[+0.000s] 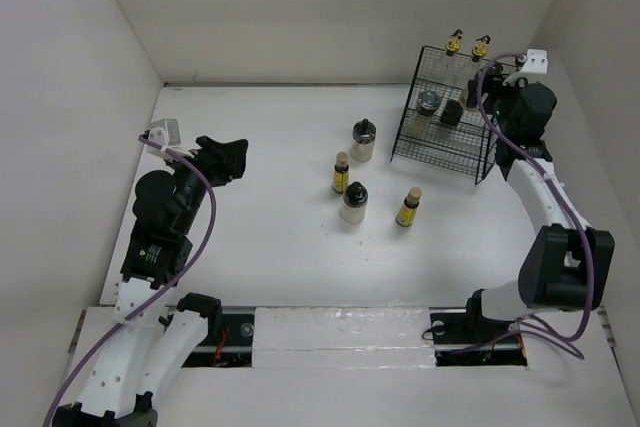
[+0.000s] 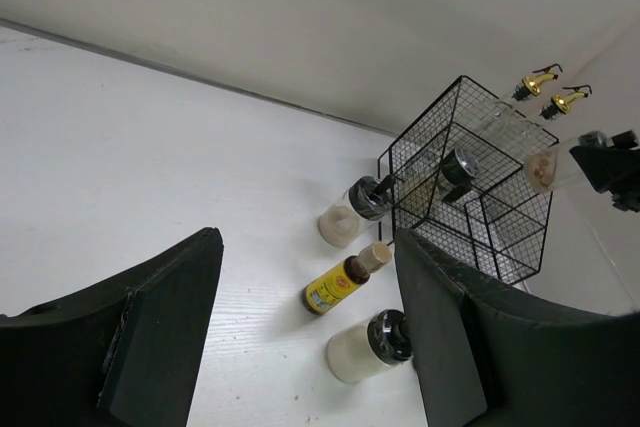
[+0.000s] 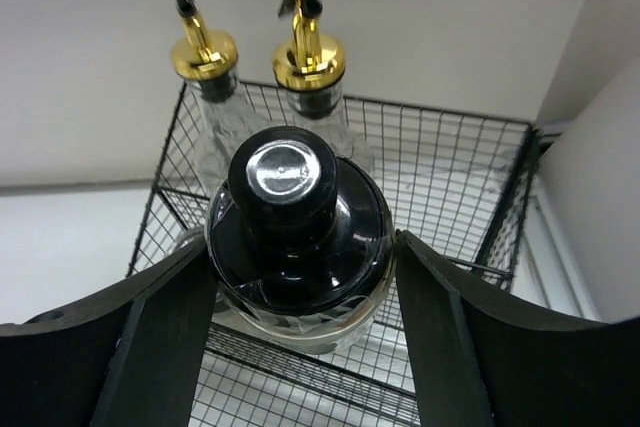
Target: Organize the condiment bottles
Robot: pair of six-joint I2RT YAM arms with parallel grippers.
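Observation:
My right gripper [image 3: 300,282] is shut on a squat black-capped jar [image 3: 292,217], held over the black wire rack [image 3: 450,162]; both fingers press its sides. Behind it stand two tall clear bottles with gold pourers [image 3: 205,52] [image 3: 310,57]. From above, this gripper [image 1: 472,97] is at the rack's right side. Another black-capped jar [image 1: 430,105] sits inside the rack. On the table stand two black-capped jars [image 1: 363,140] [image 1: 353,202] and two small yellow bottles [image 1: 340,173] [image 1: 408,207]. My left gripper [image 1: 225,157] hovers open and empty at the left, well short of them.
The rack [image 1: 445,117] stands at the back right near the white side wall [image 1: 600,67]. The left wrist view shows the yellow bottle [image 2: 335,287] and a jar [image 2: 365,347] far ahead between the open fingers [image 2: 165,337].

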